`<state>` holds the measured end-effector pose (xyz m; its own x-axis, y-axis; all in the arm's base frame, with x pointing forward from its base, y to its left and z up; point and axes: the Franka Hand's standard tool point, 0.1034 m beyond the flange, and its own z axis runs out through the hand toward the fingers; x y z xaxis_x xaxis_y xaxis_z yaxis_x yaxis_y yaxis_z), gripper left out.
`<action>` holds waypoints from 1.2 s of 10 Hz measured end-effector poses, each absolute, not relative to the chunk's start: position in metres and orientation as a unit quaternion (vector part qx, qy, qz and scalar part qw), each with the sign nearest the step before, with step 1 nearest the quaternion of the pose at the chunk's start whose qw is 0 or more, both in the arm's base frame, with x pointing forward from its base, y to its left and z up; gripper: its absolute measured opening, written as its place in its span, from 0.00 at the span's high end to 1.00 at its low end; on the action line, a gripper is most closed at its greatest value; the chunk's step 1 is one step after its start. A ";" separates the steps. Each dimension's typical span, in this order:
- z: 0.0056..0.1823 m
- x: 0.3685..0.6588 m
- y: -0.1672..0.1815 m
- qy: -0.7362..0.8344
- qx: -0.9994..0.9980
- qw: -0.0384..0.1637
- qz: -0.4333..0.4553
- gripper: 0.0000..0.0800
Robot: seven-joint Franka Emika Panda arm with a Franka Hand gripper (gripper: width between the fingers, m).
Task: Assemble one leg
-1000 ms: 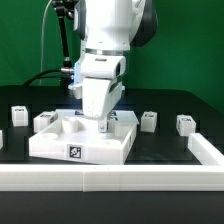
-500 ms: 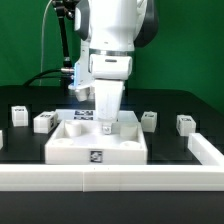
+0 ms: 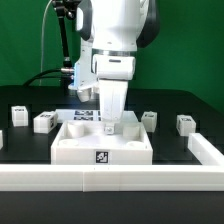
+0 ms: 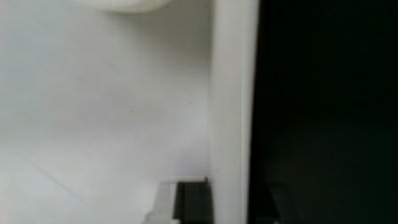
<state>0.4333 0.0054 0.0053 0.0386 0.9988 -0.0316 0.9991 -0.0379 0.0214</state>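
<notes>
Exterior view frontal, low, mid-distance — wrist view tight on same tray [image 3: 100, 147].

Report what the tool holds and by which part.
The white tray, by its raised rim. The tool is down at the tray's rim, with its fingertips nearly closed on it.

Exterior view: bright, even light from overhead. The white arm [image 3: 118, 30] is nearly overexposed, with little surface detail, against a black table [image 3: 178, 150] and green backdrop [image 3: 25, 40]. The tray [image 3: 72, 150] casts only a faint, soft shadow. A small blue glow [image 3: 76, 72] shows beside the arm. Detail is coarse. Wrist view: wholly out of focus; a pale surface [image 4: 107, 110] meets a black area [image 4: 329, 110] along a blurred edge.
</notes>
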 end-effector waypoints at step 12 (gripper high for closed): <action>0.006 0.485 0.075 0.702 0.712 0.026 0.002 0.93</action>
<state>0.4848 0.0749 0.0060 0.0143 0.9993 -0.0336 0.9991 -0.0129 0.0395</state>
